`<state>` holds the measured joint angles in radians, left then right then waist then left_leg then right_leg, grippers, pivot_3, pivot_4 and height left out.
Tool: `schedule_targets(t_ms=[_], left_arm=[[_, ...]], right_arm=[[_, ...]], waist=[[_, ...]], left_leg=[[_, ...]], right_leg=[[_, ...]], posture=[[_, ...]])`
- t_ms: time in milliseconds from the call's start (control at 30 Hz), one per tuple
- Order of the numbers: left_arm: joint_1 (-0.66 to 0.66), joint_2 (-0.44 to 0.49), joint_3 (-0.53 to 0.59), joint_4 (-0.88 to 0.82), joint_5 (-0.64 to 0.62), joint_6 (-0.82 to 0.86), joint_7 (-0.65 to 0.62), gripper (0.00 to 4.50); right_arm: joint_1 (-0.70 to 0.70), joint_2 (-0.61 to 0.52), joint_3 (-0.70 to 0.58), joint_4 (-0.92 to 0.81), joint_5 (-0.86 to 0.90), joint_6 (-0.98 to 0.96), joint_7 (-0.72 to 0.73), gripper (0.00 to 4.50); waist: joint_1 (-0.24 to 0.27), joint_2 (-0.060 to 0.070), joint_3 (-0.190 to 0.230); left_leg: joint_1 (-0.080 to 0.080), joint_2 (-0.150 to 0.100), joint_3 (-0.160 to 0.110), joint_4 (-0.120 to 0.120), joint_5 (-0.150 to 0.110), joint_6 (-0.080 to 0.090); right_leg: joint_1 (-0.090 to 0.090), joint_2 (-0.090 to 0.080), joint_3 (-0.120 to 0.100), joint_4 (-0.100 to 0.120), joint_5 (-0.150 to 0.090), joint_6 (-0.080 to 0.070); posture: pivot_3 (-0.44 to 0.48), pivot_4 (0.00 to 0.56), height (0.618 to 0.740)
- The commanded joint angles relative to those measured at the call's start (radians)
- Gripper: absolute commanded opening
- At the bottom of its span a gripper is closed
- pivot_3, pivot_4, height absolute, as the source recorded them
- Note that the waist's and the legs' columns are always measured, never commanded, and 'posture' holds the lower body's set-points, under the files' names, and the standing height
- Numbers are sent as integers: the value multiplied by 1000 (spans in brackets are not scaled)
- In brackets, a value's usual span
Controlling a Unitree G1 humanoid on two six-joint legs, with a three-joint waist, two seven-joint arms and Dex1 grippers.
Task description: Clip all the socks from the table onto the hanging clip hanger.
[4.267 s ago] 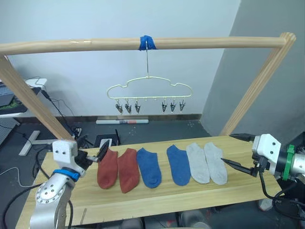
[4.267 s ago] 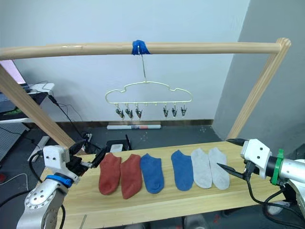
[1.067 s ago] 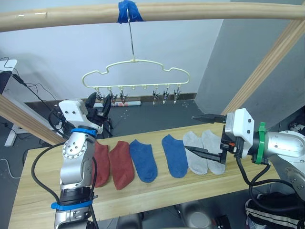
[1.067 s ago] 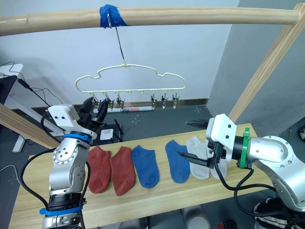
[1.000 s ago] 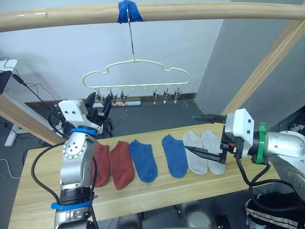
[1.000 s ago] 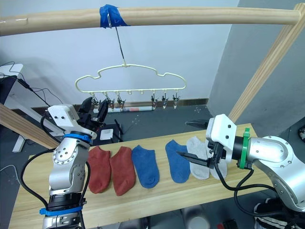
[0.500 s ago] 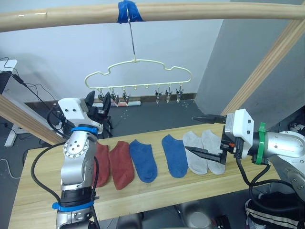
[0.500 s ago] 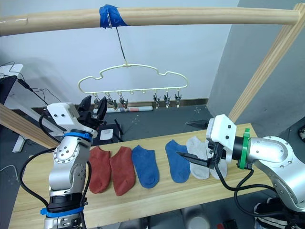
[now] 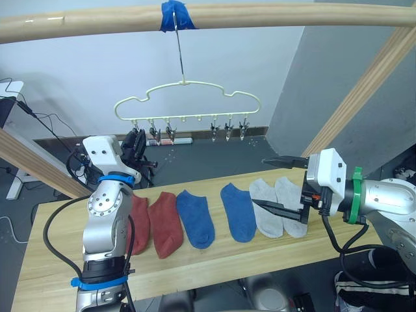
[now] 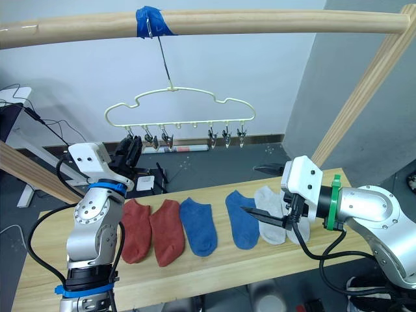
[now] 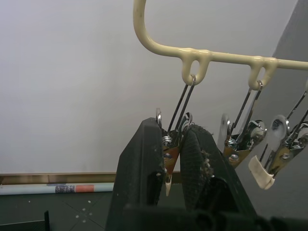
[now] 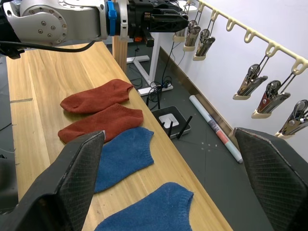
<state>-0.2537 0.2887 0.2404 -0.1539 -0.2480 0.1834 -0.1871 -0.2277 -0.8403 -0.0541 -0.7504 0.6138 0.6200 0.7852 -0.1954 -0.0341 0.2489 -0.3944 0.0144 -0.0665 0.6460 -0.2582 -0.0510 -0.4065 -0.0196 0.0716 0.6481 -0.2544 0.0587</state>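
Six socks lie in a row on the table (image 9: 214,263): two rust-red socks (image 9: 152,224), two blue socks (image 9: 218,216) and two light grey socks (image 9: 279,207). The cream clip hanger (image 9: 188,103) hangs by its hook from the top pole, with several metal clips along its lower bar. My left gripper (image 9: 137,139) is raised to the hanger's left end. In the left wrist view its fingers (image 11: 144,159) are shut on the leftmost clip (image 11: 170,153). My right gripper (image 9: 259,182) hovers open high above the table, holding nothing.
A round wooden pole frame spans the scene: the top bar (image 9: 273,13) with blue tape (image 9: 175,14) at the hook, and slanted legs at the left (image 9: 32,162) and right (image 9: 357,94). Cables and a white tube (image 9: 182,140) lie on the floor behind the table.
My left gripper's fingers have closed together on the hanger's leftmost clip. The hanger has swayed slightly. The right arm has moved across and slightly up.
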Motion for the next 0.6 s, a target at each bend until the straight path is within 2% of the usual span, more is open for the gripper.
schedule_targets(t_ms=[33, 600], left_arm=[[-5, 10, 1, -40, 8, -25, -4, 411], [-3, 6, -1, -24, 15, -56, -20, 411]], right_arm=[[0, 3, -13, -22, 11, -12, 2, 4500], [10, 4, -4, -18, -7, -21, 2, 4500]], waist=[[0, 0, 0], [0, 0, 0]], left_leg=[[0, 0, 0, 0, 0, 0], [0, 0, 0, 0, 0, 0]], right_leg=[[0, 0, 0, 0, 0, 0], [0, 0, 0, 0, 0, 0]], posture=[[-328, 246, 740], [-326, 238, 740]])
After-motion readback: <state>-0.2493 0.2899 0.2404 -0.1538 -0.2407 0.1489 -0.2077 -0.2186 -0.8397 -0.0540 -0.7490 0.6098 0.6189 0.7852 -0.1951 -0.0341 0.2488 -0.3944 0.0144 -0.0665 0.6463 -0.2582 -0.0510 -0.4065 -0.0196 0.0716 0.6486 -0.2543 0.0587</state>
